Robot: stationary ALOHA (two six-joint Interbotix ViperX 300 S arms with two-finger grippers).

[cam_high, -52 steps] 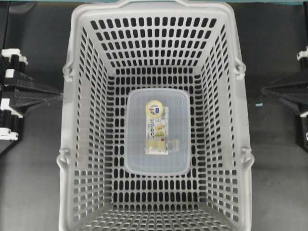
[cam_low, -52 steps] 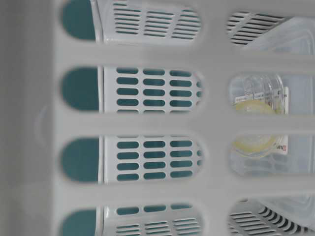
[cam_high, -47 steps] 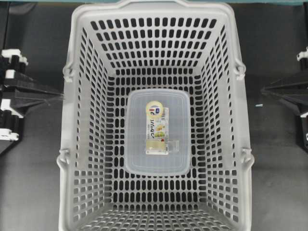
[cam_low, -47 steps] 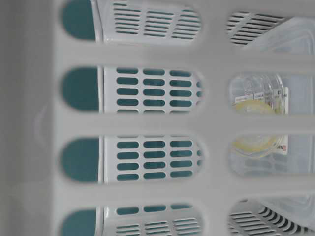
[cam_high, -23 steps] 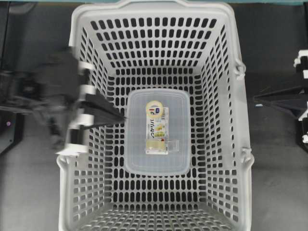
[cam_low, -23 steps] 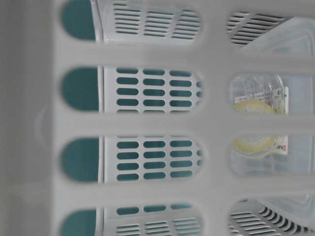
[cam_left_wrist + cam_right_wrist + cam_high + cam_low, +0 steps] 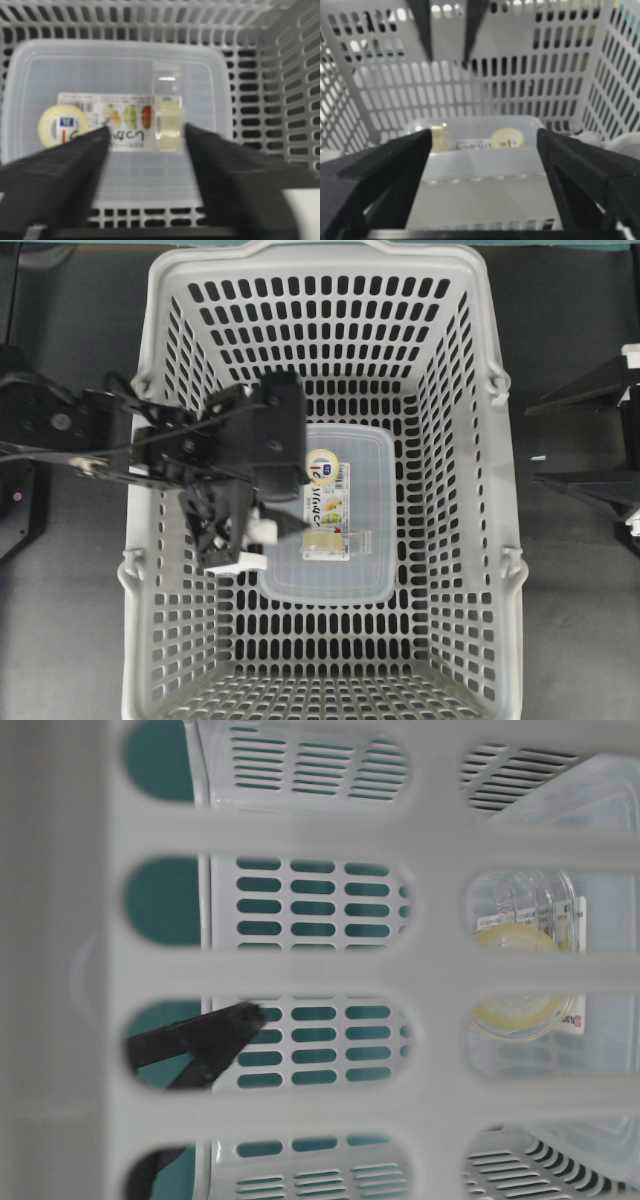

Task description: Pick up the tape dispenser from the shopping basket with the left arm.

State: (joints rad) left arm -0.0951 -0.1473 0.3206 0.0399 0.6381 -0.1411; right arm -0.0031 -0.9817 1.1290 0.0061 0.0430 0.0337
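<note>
1. Dark grey desk [image 7: 60, 640] carries the shopping basket [image 7: 325, 275], a pale grey slotted thing that fills most of the overhead view.
2. On the basket floor lies a translucent box [image 7: 370, 570], and the tape dispenser [image 7: 328, 504] rests on its lid, round roll toward the left.
3. Reaching in over the left wall is the left arm [image 7: 150, 445]; its pincer [image 7: 145, 145] hangs above the dispenser, released, with the two black fingers [image 7: 60, 170] spread either side of it in the wrist view.
4. I judge this the approach, with no contact yet.
5. Next it seems to need a straight drop until the fingers bracket the narrow pack, then a squeeze without pressing the lid.
6. At the right, outside the basket, the right pincer [image 7: 590, 435] sits spread apart and idle.
</note>
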